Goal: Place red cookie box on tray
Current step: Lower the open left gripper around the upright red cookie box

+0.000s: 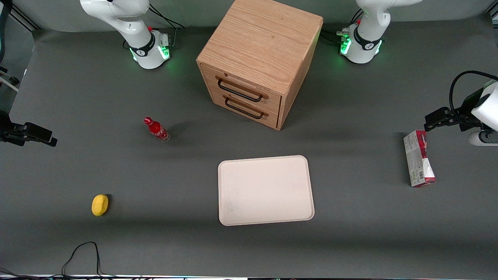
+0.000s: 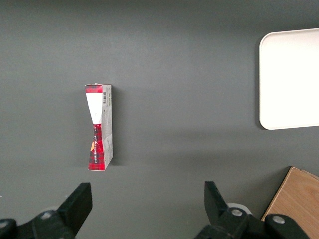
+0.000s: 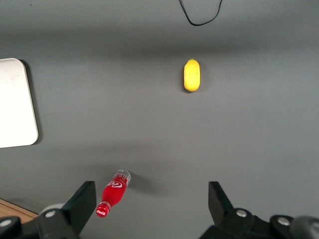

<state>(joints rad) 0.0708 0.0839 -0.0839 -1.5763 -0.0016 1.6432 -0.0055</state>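
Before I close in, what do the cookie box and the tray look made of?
Red cookie box: looks like thin printed cardboard with creased edges. Tray: probably matte cream plastic, moulded rim, rounded corners. The gripper hovers above the table near the box, fingers open.

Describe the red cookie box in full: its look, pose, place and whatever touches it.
The red cookie box is a thin rectangular carton, cardboard by its look, closed, with red plaid edges and a grey-white printed face bearing green marks and a barcode. It stands on a long narrow edge on the dark table, toward the working arm's end, well apart from the tray. Only the table touches it. The gripper hovers open above it, not yet around it.
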